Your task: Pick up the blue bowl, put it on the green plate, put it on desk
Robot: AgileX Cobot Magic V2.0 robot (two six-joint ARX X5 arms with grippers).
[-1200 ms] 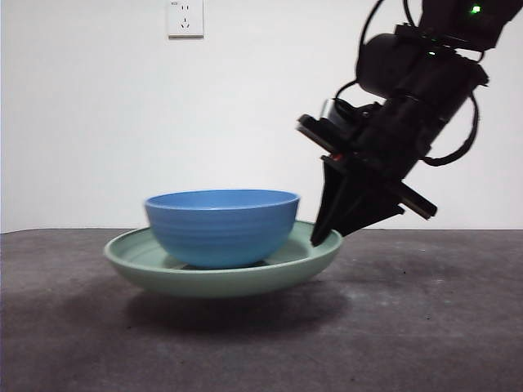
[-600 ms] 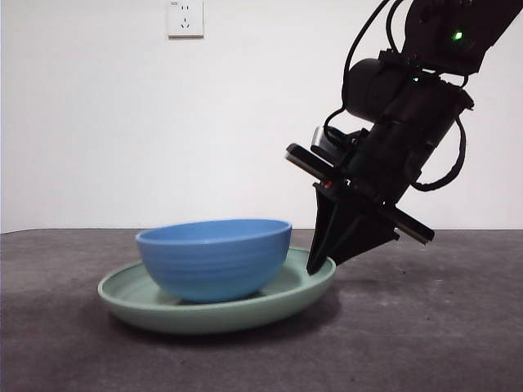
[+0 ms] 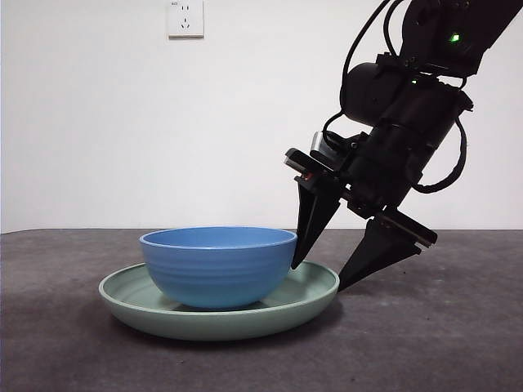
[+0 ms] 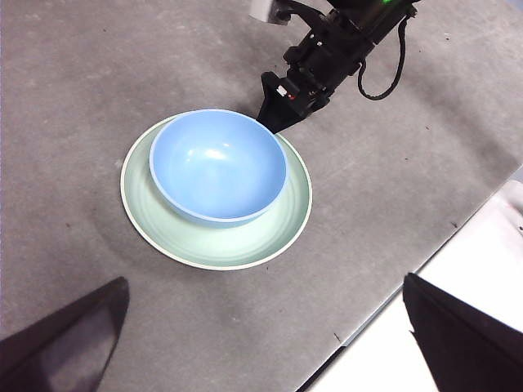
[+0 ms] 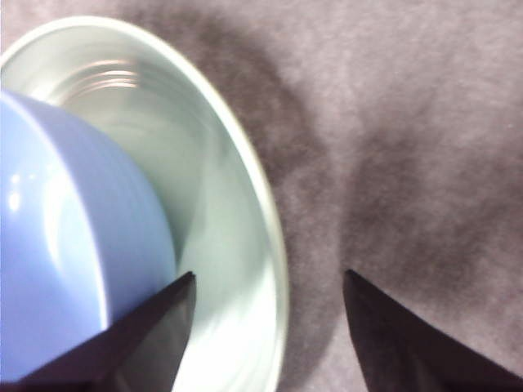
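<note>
Blue ridged bowl (image 3: 218,265) in glossy green plate (image 3: 310,287).

Dark grey speckled desk (image 3: 441,343), green plate (image 3: 245,314) lying flat on it

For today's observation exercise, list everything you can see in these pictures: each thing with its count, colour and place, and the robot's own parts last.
Bowl: one, blue, in the plate.
Plate: one, pale green, on the desk under the bowl.
Desk: one, dark grey, across the whole view.
Socket: one, white, on the wall.
Right gripper: one, black, open, jaws astride the plate's rim.
Left gripper: one, black, open, high above the desk.
</note>
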